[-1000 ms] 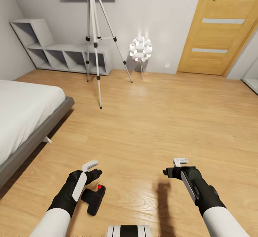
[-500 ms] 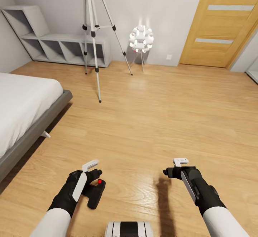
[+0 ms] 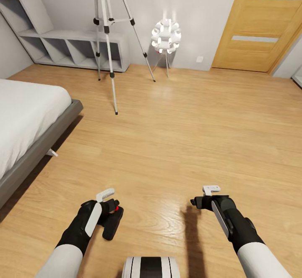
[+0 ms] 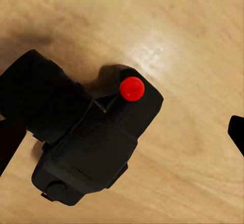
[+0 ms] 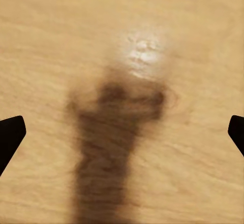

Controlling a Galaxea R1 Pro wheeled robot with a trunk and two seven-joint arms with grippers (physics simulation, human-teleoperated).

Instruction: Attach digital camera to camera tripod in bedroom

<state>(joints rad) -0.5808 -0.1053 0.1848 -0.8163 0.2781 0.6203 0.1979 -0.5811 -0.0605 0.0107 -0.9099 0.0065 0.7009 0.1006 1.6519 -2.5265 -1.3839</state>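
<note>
Right, the left gripper point(image 3: 110, 209) hangs low over the wooden floor point(image 3: 188, 135) with the digital camera point(image 3: 111, 223) lying below its open, empty jaws, red button up. The left wrist view brings that in close: the digital camera point(image 4: 96, 148) lies on the floor below the wide-open fingertips, its red button point(image 4: 132, 89) bright against the black body, floorboards beneath. From the head view you get the room instead: the camera tripod point(image 3: 107, 43) stands well ahead by the far wall, its top cut off, with grey shelves point(image 3: 63, 45) behind it and the lit floor lamp point(image 3: 165, 36) just beside it. The bed point(image 3: 29, 122) runs along the left, the wooden door point(image 3: 260, 26) is off to the right. The right gripper point(image 3: 197, 201) hangs with jaws spread and nothing in them; its wrist view shows fingertips point(image 5: 11, 135) wide apart over a shadow point(image 5: 112, 148) on bare boards.
</note>
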